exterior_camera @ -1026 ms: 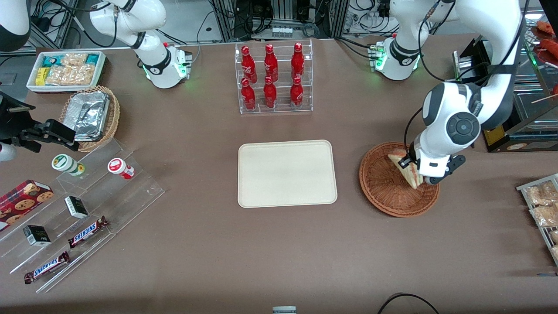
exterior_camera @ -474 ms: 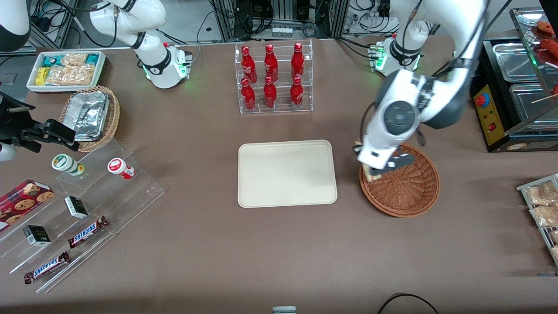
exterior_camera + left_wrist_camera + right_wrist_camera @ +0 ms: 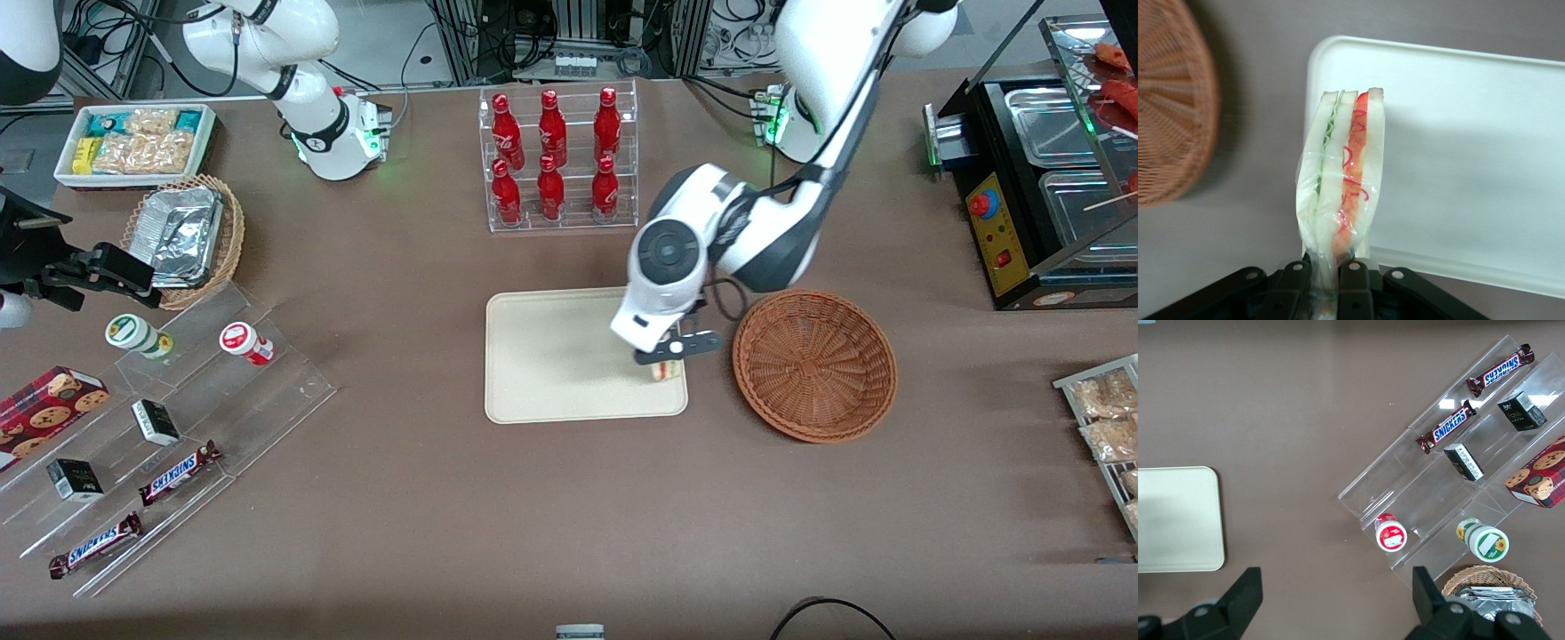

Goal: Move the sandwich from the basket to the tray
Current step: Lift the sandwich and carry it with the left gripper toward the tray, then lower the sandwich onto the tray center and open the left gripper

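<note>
My left gripper (image 3: 669, 355) (image 3: 1328, 280) is shut on the sandwich (image 3: 1340, 180), a plastic-wrapped wedge of white bread with green and red filling, pinched by its narrow end. It hangs above the corner of the cream tray (image 3: 560, 356) (image 3: 1471, 133) nearest the basket. In the front view only a small bit of the sandwich (image 3: 667, 371) shows under the fingers. The reddish-brown wicker basket (image 3: 814, 363) (image 3: 1168, 113) stands beside the tray, toward the working arm's end, with nothing in it.
A clear rack of red bottles (image 3: 558, 158) stands farther from the front camera than the tray. A tan basket with foil containers (image 3: 183, 233), a white bin of snacks (image 3: 135, 142) and a clear stepped stand (image 3: 160, 418) with candy bars lie toward the parked arm's end. A black appliance (image 3: 1040, 169) stands at the working arm's end.
The gripper has lifted the sandwich out of the basket and carried it sideways to above the tray's near corner. The basket now holds nothing.
</note>
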Robot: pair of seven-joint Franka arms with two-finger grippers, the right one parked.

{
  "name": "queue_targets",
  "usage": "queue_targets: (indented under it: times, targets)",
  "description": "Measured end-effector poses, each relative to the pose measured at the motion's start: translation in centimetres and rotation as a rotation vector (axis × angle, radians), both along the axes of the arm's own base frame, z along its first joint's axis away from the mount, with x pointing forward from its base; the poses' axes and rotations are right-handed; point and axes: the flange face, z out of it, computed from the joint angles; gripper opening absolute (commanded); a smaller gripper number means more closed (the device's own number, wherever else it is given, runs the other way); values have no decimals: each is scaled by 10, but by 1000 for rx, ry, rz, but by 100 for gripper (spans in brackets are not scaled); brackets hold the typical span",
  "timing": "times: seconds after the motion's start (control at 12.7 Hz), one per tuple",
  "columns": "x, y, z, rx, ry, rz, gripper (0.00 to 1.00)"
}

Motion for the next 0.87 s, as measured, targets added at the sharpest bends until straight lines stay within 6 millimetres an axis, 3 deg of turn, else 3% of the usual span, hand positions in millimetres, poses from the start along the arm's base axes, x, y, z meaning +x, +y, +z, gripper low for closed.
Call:
queue_targets:
  times: [0.24, 0.39, 0.71, 0.79, 0.87]
  targets:
    - [-13, -58, -26, -5, -21, 44, 4]
    - [-21, -87, -44, -31, -53, 67, 4]
    - [-22, -107, -73, -10, -97, 85, 8]
    - [-20, -107, -78, -1, -108, 86, 25]
    - [-19, -107, -82, 3, -112, 86, 59]
